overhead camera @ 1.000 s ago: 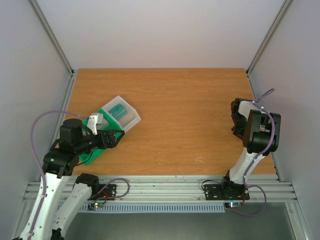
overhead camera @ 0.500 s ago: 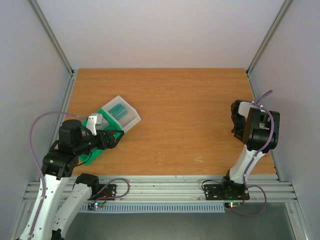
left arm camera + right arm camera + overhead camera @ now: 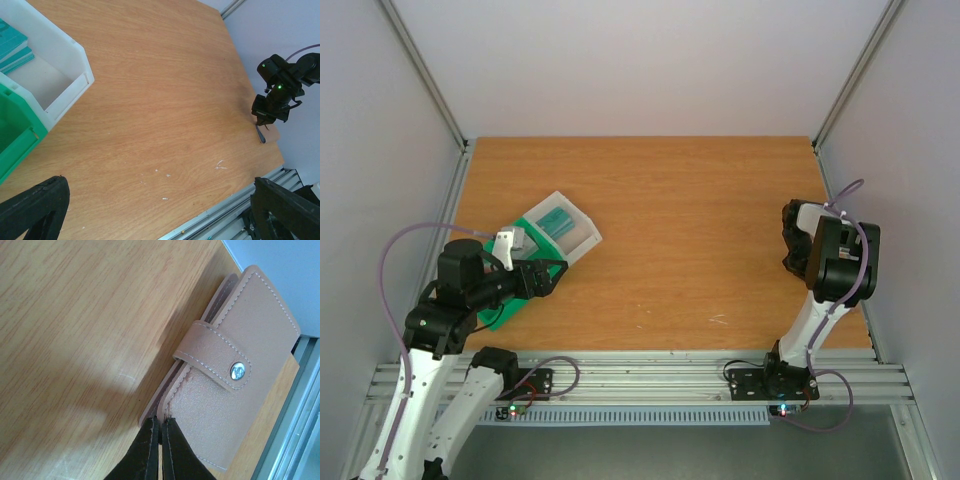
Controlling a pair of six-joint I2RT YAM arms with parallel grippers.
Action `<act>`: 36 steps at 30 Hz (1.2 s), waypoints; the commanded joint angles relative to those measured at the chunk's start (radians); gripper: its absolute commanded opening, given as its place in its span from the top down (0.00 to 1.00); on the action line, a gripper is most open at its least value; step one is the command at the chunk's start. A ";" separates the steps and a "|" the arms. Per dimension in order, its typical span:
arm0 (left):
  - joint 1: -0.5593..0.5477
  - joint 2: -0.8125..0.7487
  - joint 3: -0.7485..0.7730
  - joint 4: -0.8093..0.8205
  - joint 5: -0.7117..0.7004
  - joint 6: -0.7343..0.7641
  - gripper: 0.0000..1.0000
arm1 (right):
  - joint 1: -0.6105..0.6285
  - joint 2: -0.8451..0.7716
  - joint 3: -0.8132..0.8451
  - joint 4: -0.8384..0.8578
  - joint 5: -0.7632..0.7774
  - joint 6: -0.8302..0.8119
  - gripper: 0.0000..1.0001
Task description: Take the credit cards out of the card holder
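Observation:
The card holder [image 3: 235,375] is a tan leather wallet lying flat by the table's right edge, its strap snapped shut. It also shows small and far off in the left wrist view, the card holder [image 3: 270,136] lying under the right arm. My right gripper [image 3: 160,426] is shut, its black fingertips pinching the near edge of the holder's top cover. From above, the right gripper [image 3: 792,255] points down at that spot and covers the holder. The credit cards are hidden. My left gripper [image 3: 160,215] hangs open over bare wood, nothing between its fingers [image 3: 35,210].
A white bin [image 3: 65,75] holding a teal block [image 3: 558,222] sits at the left beside a green tray [image 3: 17,132]. The metal rail [image 3: 235,207] runs along the near edge. The enclosure wall stands right beside the holder.
My right gripper's jaws have closed from partly open to shut at the holder's edge. The left arm has barely moved.

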 commanded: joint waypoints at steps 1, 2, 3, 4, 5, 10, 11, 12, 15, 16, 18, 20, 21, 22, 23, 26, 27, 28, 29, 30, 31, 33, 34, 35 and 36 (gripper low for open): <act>-0.002 0.010 -0.008 0.025 -0.012 0.016 0.01 | 0.024 -0.055 -0.021 0.065 -0.067 -0.040 0.99; -0.002 0.012 -0.008 0.025 -0.010 0.016 0.01 | 0.033 -0.068 -0.026 0.073 -0.079 -0.049 0.99; -0.002 0.015 -0.008 0.025 -0.009 0.015 0.01 | 0.045 -0.081 -0.029 0.086 -0.091 -0.059 0.99; -0.002 0.018 -0.008 0.024 -0.008 0.015 0.01 | 0.060 -0.095 -0.030 0.091 -0.106 -0.065 0.99; -0.002 0.021 -0.008 0.024 -0.009 0.015 0.01 | 0.073 -0.109 -0.030 0.096 -0.120 -0.072 0.99; -0.002 0.032 -0.004 0.012 -0.018 0.010 0.01 | 0.187 -0.210 -0.056 0.168 -0.247 -0.152 0.99; -0.002 0.037 -0.002 0.009 -0.018 0.010 0.01 | 0.217 -0.224 -0.061 0.172 -0.256 -0.158 0.99; -0.002 0.043 0.001 0.005 -0.016 0.012 0.01 | 0.259 -0.234 -0.063 0.173 -0.266 -0.165 0.99; -0.002 0.057 0.005 -0.001 -0.016 0.012 0.01 | 0.347 -0.249 -0.066 0.174 -0.293 -0.184 0.99; -0.002 0.060 0.005 -0.002 -0.019 0.011 0.01 | 0.369 -0.251 -0.070 0.178 -0.311 -0.191 0.99; -0.002 0.065 0.006 -0.005 -0.026 0.008 0.02 | 0.411 -0.258 -0.084 0.200 -0.353 -0.210 0.99; -0.002 0.070 0.008 -0.007 -0.027 0.008 0.03 | 0.465 -0.275 -0.106 0.244 -0.404 -0.237 0.99; -0.003 0.071 0.008 -0.007 -0.029 0.007 0.03 | 0.492 -0.285 -0.118 0.265 -0.430 -0.248 0.99; -0.002 0.075 0.009 -0.006 -0.031 0.004 0.04 | 0.523 -0.294 -0.127 0.284 -0.458 -0.251 0.99; -0.002 0.079 0.009 -0.007 -0.033 0.000 0.04 | 0.554 -0.301 -0.133 0.298 -0.480 -0.290 0.99; -0.002 0.109 0.016 -0.019 -0.044 -0.020 0.07 | 0.672 -0.305 -0.140 0.323 -0.521 -0.328 0.99; -0.002 0.120 0.017 -0.022 -0.039 -0.026 0.08 | 0.711 -0.305 -0.140 0.326 -0.529 -0.333 0.99; -0.002 0.130 0.016 -0.026 -0.033 -0.030 0.09 | 0.746 -0.305 -0.141 0.331 -0.543 -0.334 0.99; -0.004 0.138 0.014 -0.029 -0.030 -0.035 0.09 | 0.781 -0.307 -0.141 0.338 -0.554 -0.332 0.99; -0.004 0.141 0.012 -0.030 -0.031 -0.039 0.10 | 0.813 -0.308 -0.143 0.346 -0.581 -0.327 0.99; -0.004 0.143 0.009 -0.032 -0.034 -0.045 0.11 | 0.845 -0.309 -0.144 0.354 -0.596 -0.322 0.99; -0.007 0.146 0.006 -0.033 -0.044 -0.053 0.11 | 0.911 -0.304 -0.146 0.373 -0.608 -0.316 0.99; -0.007 0.151 0.007 -0.035 -0.046 -0.056 0.12 | 0.941 -0.301 -0.143 0.378 -0.614 -0.313 0.99; -0.008 0.157 0.011 -0.040 -0.045 -0.058 0.12 | 0.964 -0.295 -0.140 0.381 -0.621 -0.312 0.98; -0.011 0.164 0.012 -0.041 -0.043 -0.061 0.13 | 0.986 -0.291 -0.136 0.382 -0.627 -0.310 0.96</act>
